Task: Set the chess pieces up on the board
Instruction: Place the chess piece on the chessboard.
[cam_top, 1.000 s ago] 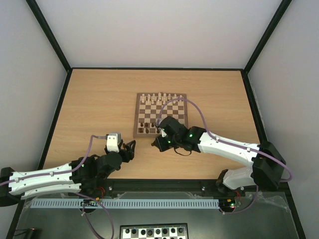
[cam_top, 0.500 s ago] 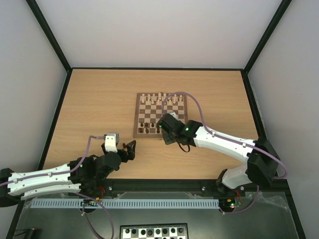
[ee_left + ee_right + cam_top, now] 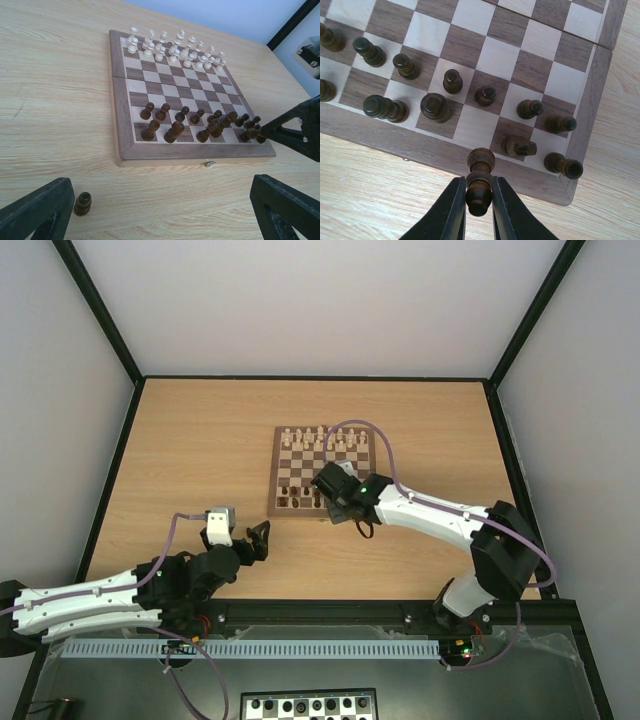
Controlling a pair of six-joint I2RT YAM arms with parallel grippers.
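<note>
Worryingly, the right gripper [image 3: 479,202], clamped on a piece [image 3: 480,172] over the board [image 3: 395,136], risked toppling crowded neighbours [image 3: 520,146] setting it down; the left gripper [image 3: 258,538] gaped empty.

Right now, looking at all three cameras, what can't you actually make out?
Top external: the chess pieces are too small to identify, and the right arm hides the board squares beneath it.
Left wrist: the left gripper is cut off by the bottom edge.
Right wrist: the dark piece in the right gripper is partly hidden between the jaws; the board's far rows fall outside the frame.
</note>
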